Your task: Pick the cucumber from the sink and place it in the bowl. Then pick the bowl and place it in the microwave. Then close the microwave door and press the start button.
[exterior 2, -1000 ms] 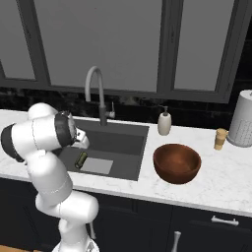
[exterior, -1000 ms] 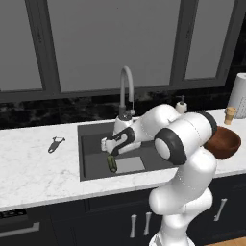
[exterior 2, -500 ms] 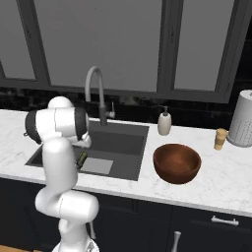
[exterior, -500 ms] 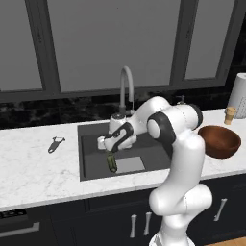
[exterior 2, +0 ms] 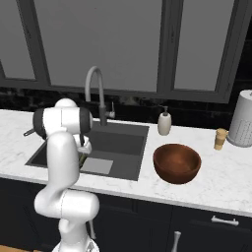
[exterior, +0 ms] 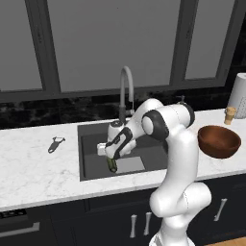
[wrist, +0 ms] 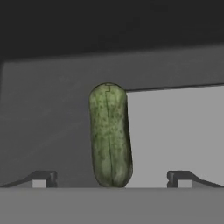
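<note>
- In the sink (exterior: 91, 163), cucumber (wrist: 110, 134) lies on the floor beside the pale drain patch (wrist: 175, 131) — directly under the gripper (wrist: 111, 177).
- Gripper spread wide, empty; cucumber's long axis runs between the fingertips (wrist: 43, 178), crosswise to their closing line.

We see a white marble desk (exterior: 29, 173) running along a dark wall, with a dark sink (exterior: 91, 166) set into it as our landmark. Left of the sink a small peeler (exterior: 55, 143) lies on the desk. Right of the sink stand a reddish-brown bowl (exterior 2: 176, 163), a soap bottle (exterior 2: 164, 122), a small tan shaker (exterior 2: 220, 139) and a paper towel roll (exterior 2: 242, 119).
</note>
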Motion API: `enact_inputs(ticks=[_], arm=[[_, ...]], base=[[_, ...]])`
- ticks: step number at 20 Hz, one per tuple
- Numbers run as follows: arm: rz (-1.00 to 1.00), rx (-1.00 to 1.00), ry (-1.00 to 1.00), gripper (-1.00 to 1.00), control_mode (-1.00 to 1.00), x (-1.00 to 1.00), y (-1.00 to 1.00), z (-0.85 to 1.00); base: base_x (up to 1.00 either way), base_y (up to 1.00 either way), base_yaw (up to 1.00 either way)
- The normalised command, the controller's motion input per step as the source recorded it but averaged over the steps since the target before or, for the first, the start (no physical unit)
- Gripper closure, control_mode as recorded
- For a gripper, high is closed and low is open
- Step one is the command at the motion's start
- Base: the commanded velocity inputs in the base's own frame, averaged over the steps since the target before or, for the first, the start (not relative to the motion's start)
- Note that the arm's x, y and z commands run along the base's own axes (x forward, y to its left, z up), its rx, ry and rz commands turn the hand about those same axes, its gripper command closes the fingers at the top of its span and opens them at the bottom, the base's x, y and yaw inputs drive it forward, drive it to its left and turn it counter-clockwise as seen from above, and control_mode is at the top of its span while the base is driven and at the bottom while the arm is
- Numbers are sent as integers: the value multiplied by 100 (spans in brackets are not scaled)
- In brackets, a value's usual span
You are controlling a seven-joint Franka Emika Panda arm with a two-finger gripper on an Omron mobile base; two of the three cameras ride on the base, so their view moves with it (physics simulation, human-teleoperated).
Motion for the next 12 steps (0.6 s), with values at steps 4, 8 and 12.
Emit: enact_inputs(ticks=[4, 8, 12], arm=[[0, 0, 1, -100, -100, 0, 0, -27], [0, 0, 3, -100, -100, 0, 0, -30], [0, 0, 3, -100, -100, 0, 0, -28]], base=[[0, 0, 0], [0, 0, 0], [0, 0, 0]])
